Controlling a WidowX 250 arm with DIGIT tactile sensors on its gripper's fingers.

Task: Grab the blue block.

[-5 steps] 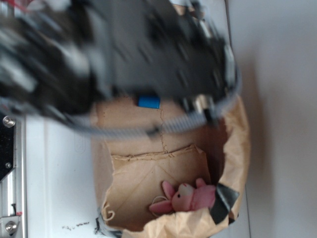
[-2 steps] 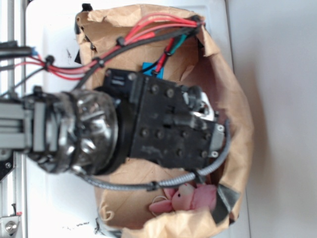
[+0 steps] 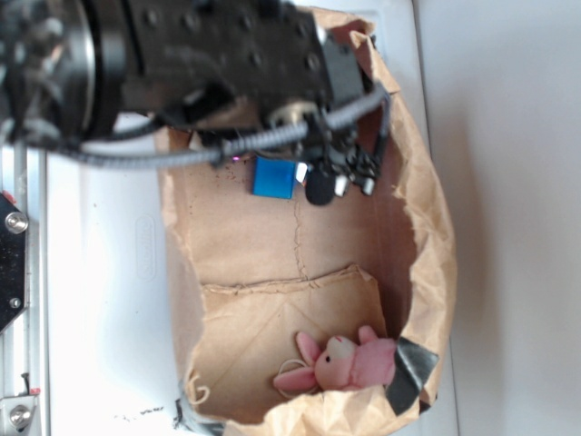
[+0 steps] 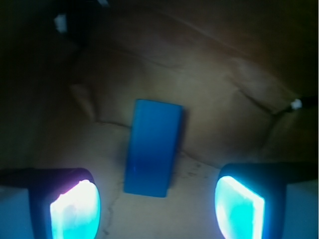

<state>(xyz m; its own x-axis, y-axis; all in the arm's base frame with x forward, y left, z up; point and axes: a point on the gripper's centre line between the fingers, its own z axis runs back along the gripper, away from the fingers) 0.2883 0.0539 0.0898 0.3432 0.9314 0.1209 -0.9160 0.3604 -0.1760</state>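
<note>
The blue block point(image 4: 152, 149) is a flat bright blue slab lying on the brown paper floor of an open paper bag point(image 3: 427, 227). In the exterior view the blue block point(image 3: 272, 177) shows just under the arm, its upper edge hidden by it. My gripper point(image 4: 157, 209) is open, with its two glowing fingertips point(image 4: 75, 209) wide apart. The block lies ahead of the gap between them, touching neither. From outside, the gripper point(image 3: 329, 180) hangs inside the bag's upper part, right beside the block.
A pink plush bunny point(image 3: 349, 363) lies in the bag's lower corner, far from the gripper. The bag's crumpled walls point(image 3: 436, 272) rise around the floor. The bag rests on a white table point(image 3: 100, 300), with a metal rail point(image 3: 18, 272) at the left.
The arm has swung from the middle of the bag to its upper part, uncovering the bag floor. The blue block, largely hidden 0.4 s ago, now shows beside the gripper.
</note>
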